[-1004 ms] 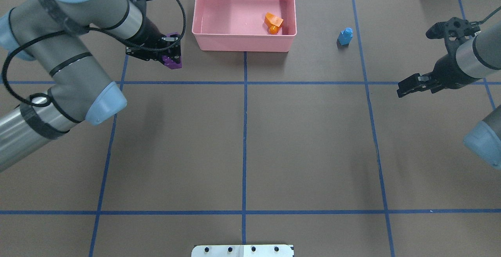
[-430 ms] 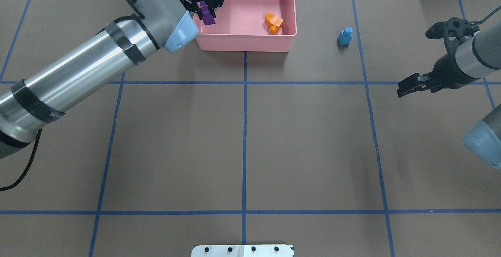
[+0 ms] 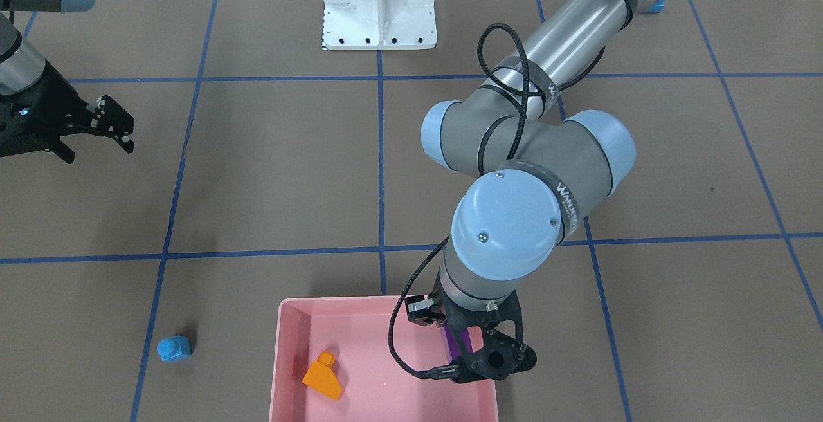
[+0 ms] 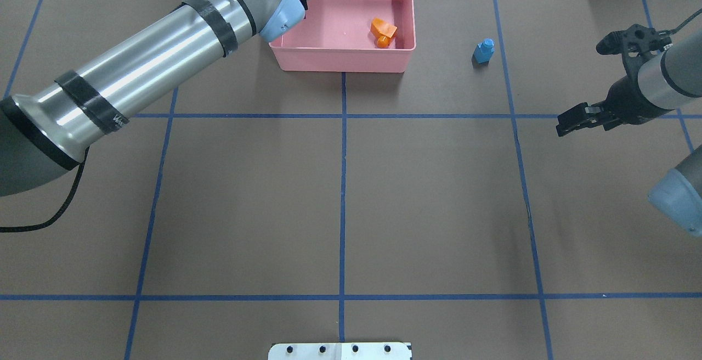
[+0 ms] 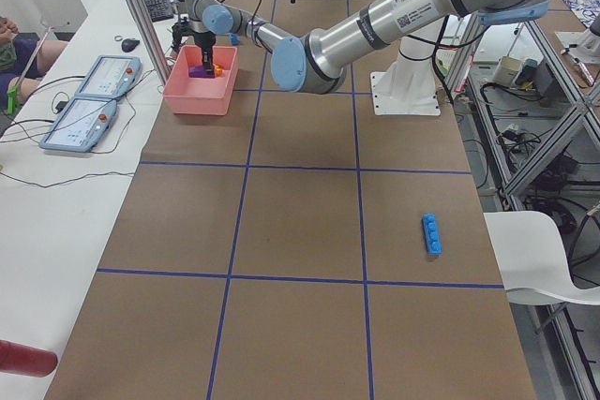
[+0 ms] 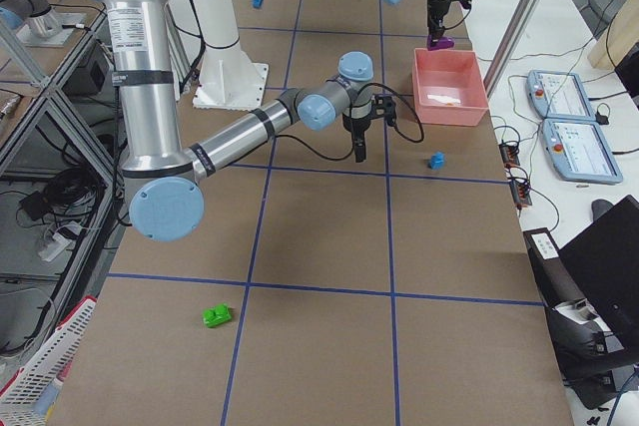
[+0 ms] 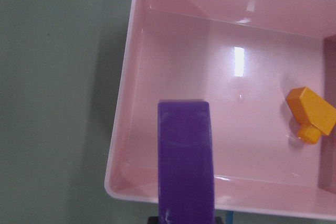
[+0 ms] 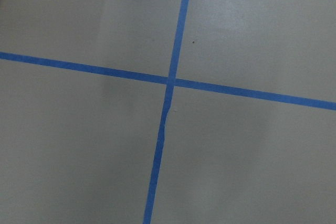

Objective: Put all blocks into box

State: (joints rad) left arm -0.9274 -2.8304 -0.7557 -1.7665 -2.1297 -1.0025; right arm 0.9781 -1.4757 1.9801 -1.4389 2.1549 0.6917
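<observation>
Now, purple block (image 7: 185, 161): it is held over the left end of the box, close to the corner. The wrist view shows its lower part crossing the line of the near wall.
Risk at release: if the block is let go this near the edge, I judge it could clip the rim and tumble out onto the table. A small move inward would lessen that.
Risk on landing: it is a tall, smooth piece, so it will likely tip over and may skid into the orange block.
Look of the block: glossy deep purple, long and narrow, with flat faces and a faint curved mark near its top end.
Left gripper (image 3: 479, 348): jaws closed on the purple block, pointing down into the box.
Box (image 4: 340, 63): pink, with a shiny floor, low walls and an open top.
Orange block (image 4: 383, 29): lies inside, towards the right end.
Small blue block (image 4: 483, 51): on the table, just right of the box.
Long blue block (image 5: 431, 233): on the table, well apart from the box.
Green block (image 6: 216, 315): also far off.
Right gripper (image 4: 573, 121): jaws apart, holding nothing, hanging over bare table.
</observation>
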